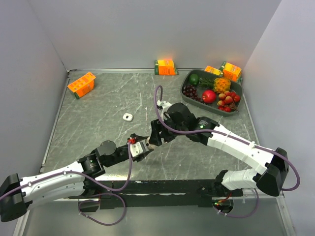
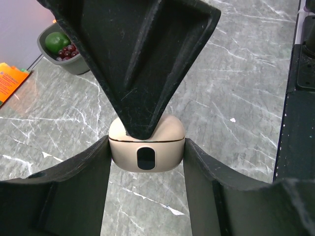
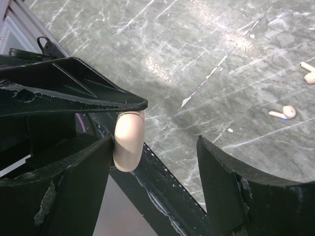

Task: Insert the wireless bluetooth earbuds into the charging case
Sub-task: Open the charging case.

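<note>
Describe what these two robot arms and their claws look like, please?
Both the left arm and right arm have white shells with black joints, and a purple cable loops along each. The left gripper and right gripper have matte black, wedge-shaped plastic fingers, somewhat scuffed. A small red part sits at the left wrist.

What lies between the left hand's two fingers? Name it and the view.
The beige charging case, lid shut, clamped on both sides by the left hand; the left wrist view shows it.
</note>
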Tool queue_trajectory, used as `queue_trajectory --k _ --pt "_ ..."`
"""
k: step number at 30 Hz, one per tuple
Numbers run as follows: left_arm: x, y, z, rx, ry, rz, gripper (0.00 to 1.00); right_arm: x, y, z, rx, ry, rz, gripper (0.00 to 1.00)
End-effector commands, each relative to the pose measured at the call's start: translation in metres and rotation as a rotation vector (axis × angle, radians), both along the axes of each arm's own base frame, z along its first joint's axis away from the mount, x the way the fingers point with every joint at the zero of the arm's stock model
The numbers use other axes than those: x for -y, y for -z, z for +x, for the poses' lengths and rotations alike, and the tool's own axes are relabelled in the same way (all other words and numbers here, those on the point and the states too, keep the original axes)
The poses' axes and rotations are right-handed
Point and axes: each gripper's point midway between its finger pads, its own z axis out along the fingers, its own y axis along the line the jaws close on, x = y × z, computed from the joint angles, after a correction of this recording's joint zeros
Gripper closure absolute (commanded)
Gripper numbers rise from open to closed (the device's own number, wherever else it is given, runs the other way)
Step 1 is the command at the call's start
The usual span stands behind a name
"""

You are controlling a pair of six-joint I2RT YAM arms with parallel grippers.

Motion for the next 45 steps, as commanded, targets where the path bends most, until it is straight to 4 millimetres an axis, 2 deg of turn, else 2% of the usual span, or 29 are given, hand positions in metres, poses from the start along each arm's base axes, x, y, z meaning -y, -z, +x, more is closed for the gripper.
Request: queue_trajectory --k 1,18,29,31,32,35,36,38,40,45 --pt "-0.001 -0.029 0.003 0.055 -0.016 -0.060 0.99 -0.004 -0.015 0.004 0.023 0.014 0.018 0.25" --pt "-0.013 -0.031 0.004 0.066 -0.055 -0.071 0.99 0.010 -0.021 0.007 0.046 0.065 0.014 0.25" --pt "-0.016 -0.033 0.003 0.065 -0.061 -0.082 0.99 0.033 -0.036 0.022 0.094 0.175 0.043 0.25" --pt "-0.018 -0.035 0.003 0.062 -0.064 -0.097 0.99 0.044 -0.032 0.029 0.097 0.223 0.042 0.26" --pt "-0.023 -0.036 0.009 0.050 -0.115 -0.112 0.99 0.046 -0.029 0.031 0.091 0.241 0.051 0.27" --pt "-0.029 -0.041 0.014 0.019 -0.170 -0.163 0.99 0.058 -0.009 0.040 0.068 0.307 0.077 0.29" --pt "-0.032 -0.040 0.016 0.012 -0.191 -0.177 0.99 0.057 0.000 0.037 0.040 0.299 0.088 0.30" --pt "-0.035 -0.046 0.016 -0.010 -0.209 -0.234 0.99 0.053 0.004 0.031 0.017 0.276 0.118 0.32" --pt "-0.038 -0.046 0.016 -0.017 -0.219 -0.264 0.99 0.041 -0.021 0.026 0.058 0.233 0.243 0.32" --pt "-0.034 -0.049 0.016 -0.017 -0.213 -0.269 0.99 0.025 -0.065 0.014 0.079 0.178 0.439 0.23"
